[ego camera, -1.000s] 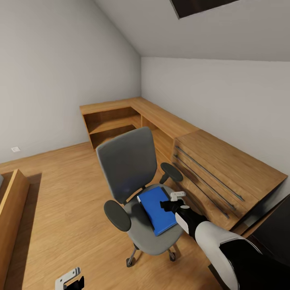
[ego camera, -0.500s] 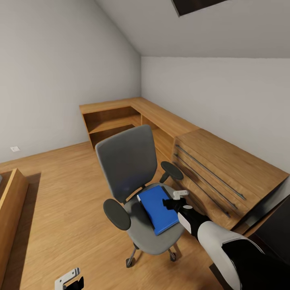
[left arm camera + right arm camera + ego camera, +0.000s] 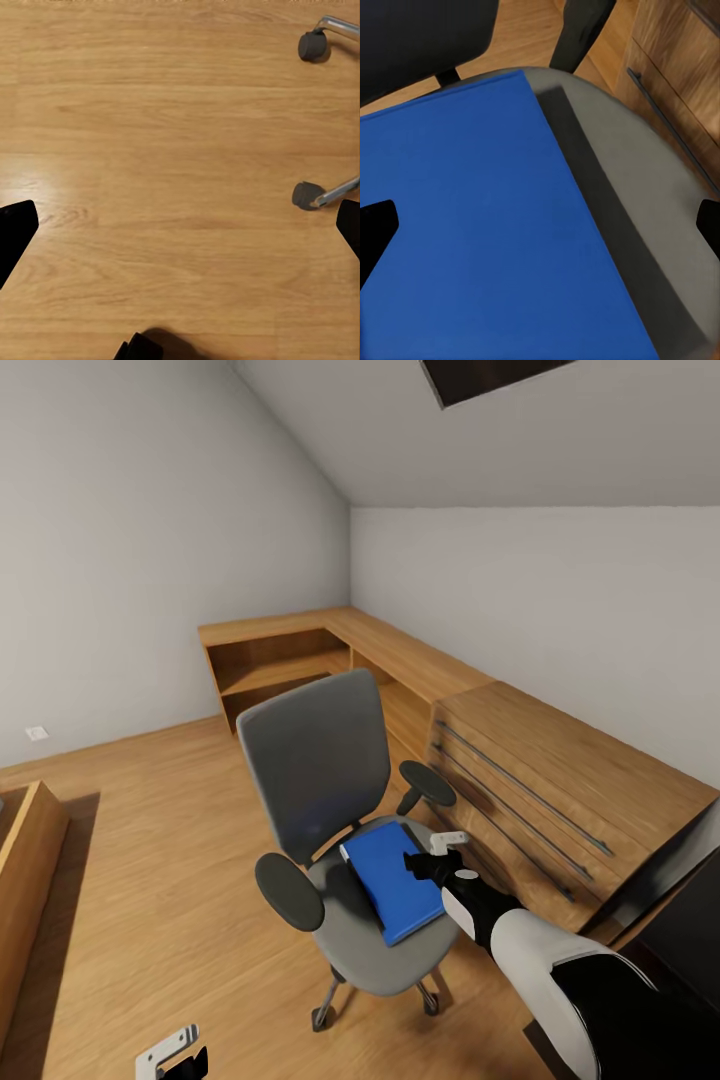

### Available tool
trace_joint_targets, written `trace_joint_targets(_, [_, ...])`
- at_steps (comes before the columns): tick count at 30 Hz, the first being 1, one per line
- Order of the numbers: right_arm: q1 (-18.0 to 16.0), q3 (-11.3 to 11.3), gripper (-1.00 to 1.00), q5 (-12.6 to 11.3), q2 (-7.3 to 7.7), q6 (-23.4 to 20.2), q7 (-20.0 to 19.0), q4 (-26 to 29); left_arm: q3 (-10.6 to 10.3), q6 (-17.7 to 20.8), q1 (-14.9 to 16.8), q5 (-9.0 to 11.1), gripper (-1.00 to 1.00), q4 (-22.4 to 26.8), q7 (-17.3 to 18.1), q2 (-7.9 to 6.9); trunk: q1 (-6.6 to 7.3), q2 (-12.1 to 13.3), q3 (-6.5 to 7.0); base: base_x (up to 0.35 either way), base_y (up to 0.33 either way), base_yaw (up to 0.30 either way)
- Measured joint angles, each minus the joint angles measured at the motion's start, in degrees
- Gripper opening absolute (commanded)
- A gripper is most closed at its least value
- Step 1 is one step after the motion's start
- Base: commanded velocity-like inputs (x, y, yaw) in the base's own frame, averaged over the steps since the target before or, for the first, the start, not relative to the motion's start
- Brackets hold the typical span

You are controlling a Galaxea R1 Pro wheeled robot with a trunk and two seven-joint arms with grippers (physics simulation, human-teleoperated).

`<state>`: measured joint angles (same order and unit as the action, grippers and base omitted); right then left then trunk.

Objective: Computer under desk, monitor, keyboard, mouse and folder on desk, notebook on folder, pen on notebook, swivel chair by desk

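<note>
The folder (image 3: 392,879) is seen lying flat on the grey seat of the swivel chair (image 3: 330,800), so its move to the bench has not yet been made. The right end effector (image 3: 437,857) is held just above the folder's right edge; in the right wrist view its two dark fingertips (image 3: 375,229) are spread wide to either side of the blue cover (image 3: 487,225), with nothing gripped between them. The left end effector (image 3: 170,1053) is held low over the wooden floor (image 3: 165,150), its jaws likewise apart and empty, with two chair casters (image 3: 307,195) seen nearby. A wooden chest of drawers (image 3: 560,800) stands just beside the chair. By this evidence the folder step is judged barely begun, and the notebook, pen and chair steps are judged still outstanding.
</note>
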<state>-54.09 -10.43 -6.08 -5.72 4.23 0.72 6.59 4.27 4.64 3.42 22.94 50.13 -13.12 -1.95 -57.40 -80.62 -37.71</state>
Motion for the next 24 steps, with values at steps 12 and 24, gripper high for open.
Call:
trace_joint_targets(12, [0.00, 0.03, 1.00, -0.07, 0.01, 0.85, 0.05, 0.04, 0.08, -0.03, 0.00, 0.00, 1.00, -0.07, 0.00, -0.05, -2.64, -4.81, -1.14, 0.000, 0.000, 0.000])
trace_joint_targets(24, [0.00, 0.38, 1.00, -0.16, 0.31, -0.88, -0.06, 2.98, 0.09, -0.07, -0.01, 0.00, 1.00, -0.08, 0.00, -0.06, -5.27, -9.63, -3.15, 0.000, 0.000, 0.000])
